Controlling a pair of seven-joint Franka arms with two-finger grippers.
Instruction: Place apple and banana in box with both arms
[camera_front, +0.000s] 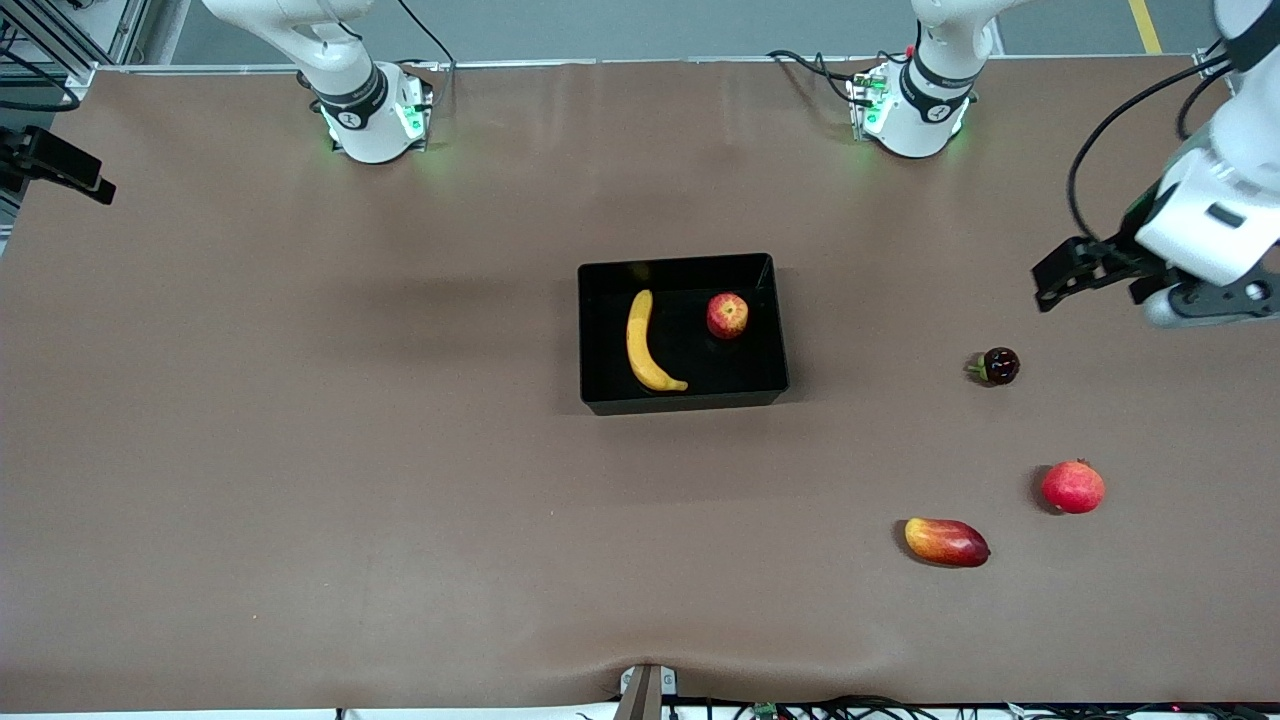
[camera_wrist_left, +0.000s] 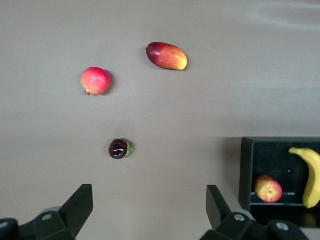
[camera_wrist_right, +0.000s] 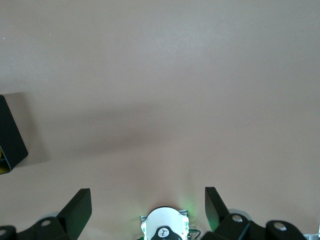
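The black box (camera_front: 683, 404) sits mid-table. The yellow banana (camera_front: 643, 345) and the small red-yellow apple (camera_front: 727, 316) lie in it, apart from each other. The left wrist view also shows the box (camera_wrist_left: 246, 170), banana (camera_wrist_left: 312, 175) and apple (camera_wrist_left: 268, 189). My left gripper (camera_front: 1095, 280) is open and empty, up in the air over bare table toward the left arm's end (camera_wrist_left: 150, 200). My right gripper (camera_wrist_right: 147, 200) is open and empty, high over the table by its own base. It is at the left edge of the front view. A corner of the box (camera_wrist_right: 10, 135) shows in the right wrist view.
Three other fruits lie toward the left arm's end: a small dark fruit (camera_front: 998, 366), a larger round red fruit (camera_front: 1073, 487) and an oblong red-yellow mango (camera_front: 946, 541). My black right gripper juts in at the right arm's end.
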